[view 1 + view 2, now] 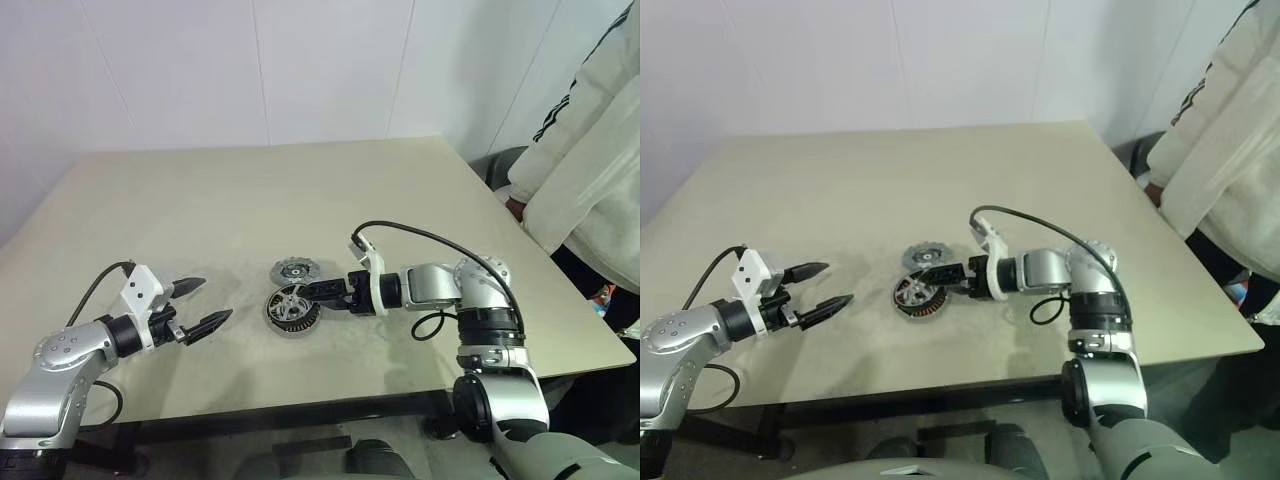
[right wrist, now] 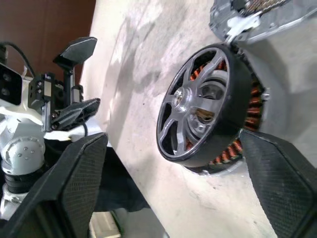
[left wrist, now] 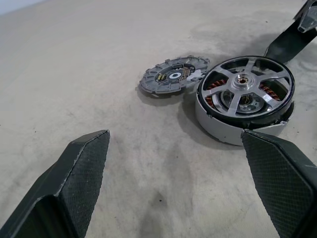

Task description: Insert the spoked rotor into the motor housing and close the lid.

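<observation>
The spoked rotor (image 3: 245, 91), black-rimmed with silver spokes, rests a little tilted on the motor housing (image 3: 218, 128) in the middle of the table. Coppery windings (image 2: 247, 124) show under its rim on one side. The grey notched lid (image 1: 295, 269) lies flat on the table just behind the housing, touching it. My right gripper (image 1: 312, 290) points at the rotor from the right, open, its fingers (image 2: 277, 183) hovering above the rotor's edge. My left gripper (image 1: 195, 305) hovers open to the left of the housing, well apart from it, with nothing between its fingers.
A person in a white striped jacket (image 1: 590, 150) stands at the table's right edge. The beige table (image 1: 250, 190) runs back to a white wall. A black cable (image 1: 420, 235) loops over my right forearm.
</observation>
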